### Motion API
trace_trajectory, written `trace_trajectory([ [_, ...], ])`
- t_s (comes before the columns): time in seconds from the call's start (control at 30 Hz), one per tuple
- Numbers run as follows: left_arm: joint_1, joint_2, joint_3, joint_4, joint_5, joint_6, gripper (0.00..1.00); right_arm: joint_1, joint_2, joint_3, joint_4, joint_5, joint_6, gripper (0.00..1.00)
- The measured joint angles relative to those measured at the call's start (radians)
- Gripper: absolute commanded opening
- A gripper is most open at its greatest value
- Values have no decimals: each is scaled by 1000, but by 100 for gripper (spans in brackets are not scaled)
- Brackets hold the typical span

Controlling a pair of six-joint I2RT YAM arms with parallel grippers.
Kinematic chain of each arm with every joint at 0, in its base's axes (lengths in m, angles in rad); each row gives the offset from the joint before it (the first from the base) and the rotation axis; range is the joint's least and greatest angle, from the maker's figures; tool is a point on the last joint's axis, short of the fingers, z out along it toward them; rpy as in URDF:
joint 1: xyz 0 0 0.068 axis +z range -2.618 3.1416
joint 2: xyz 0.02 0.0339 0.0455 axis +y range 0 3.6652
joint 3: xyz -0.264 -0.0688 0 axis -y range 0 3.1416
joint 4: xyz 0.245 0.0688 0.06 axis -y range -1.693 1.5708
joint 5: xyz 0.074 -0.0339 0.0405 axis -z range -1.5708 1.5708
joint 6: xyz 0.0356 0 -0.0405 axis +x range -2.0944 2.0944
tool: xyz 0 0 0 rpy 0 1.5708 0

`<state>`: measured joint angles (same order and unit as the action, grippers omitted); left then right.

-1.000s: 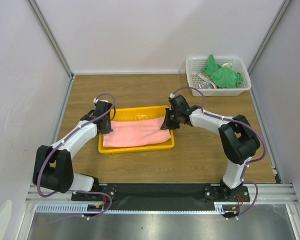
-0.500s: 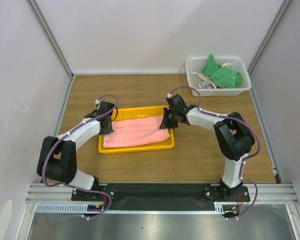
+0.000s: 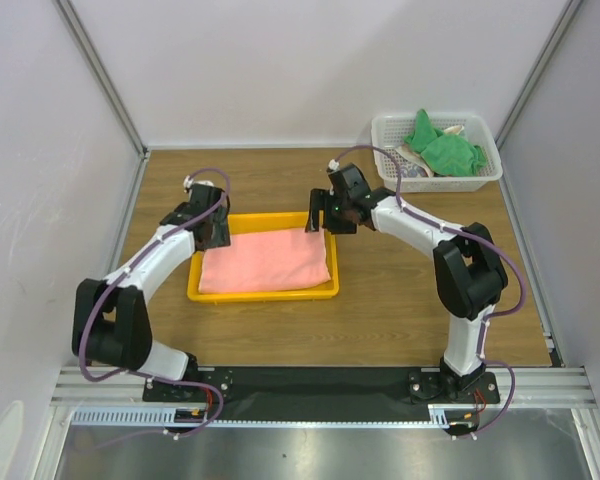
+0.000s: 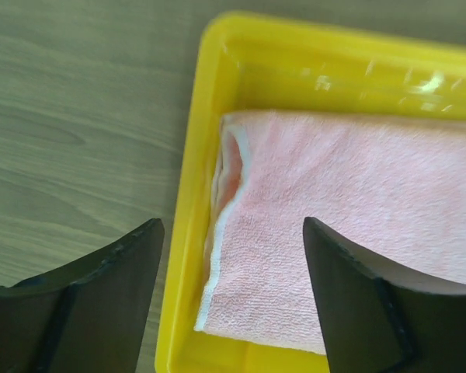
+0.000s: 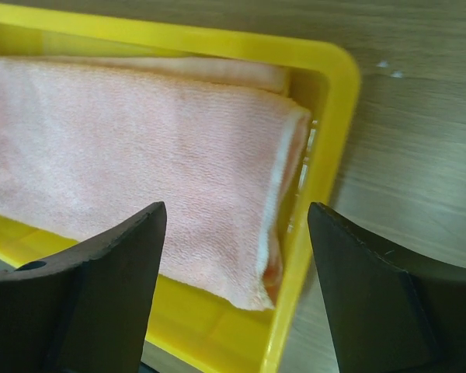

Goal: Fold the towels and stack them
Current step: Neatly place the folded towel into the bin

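A folded pink towel (image 3: 267,265) lies flat inside a yellow tray (image 3: 260,292) at the middle of the table. My left gripper (image 3: 212,228) hangs open above the tray's far left corner, with nothing between its fingers. In the left wrist view the pink towel (image 4: 349,217) and the yellow tray's rim (image 4: 193,202) sit below the left gripper (image 4: 233,307). My right gripper (image 3: 325,217) is open over the tray's far right corner. The right wrist view has the pink towel (image 5: 140,163) in the yellow tray (image 5: 326,155), under the empty right gripper (image 5: 237,295).
A white basket (image 3: 488,172) at the back right holds crumpled green towels (image 3: 442,148) and other cloth. Metal posts and white walls close in the table on the left, right and back.
Both grippers have opened and let go of the towel, then lifted toward the tray's far corners. The tray with the towel has slid a little to the left.
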<state>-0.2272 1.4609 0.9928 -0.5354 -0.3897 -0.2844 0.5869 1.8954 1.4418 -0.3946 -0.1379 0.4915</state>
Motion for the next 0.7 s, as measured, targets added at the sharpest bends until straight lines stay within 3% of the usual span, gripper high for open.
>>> trace_trajectory([
  [0.17, 10, -92, 84, -27, 38, 4, 83, -13, -3, 75, -114, 72, -6, 75],
  [0.33, 10, -151, 98, -43, 60, -23, 82, -12, -60, 44, -149, 134, 11, 73],
  [0.53, 58, -153, -5, -80, 40, -54, 59, -7, -119, -41, -184, 211, 37, 65],
  [0.7, 117, -145, -64, -84, 27, -55, 55, -8, -120, -103, -182, 218, 43, 59],
])
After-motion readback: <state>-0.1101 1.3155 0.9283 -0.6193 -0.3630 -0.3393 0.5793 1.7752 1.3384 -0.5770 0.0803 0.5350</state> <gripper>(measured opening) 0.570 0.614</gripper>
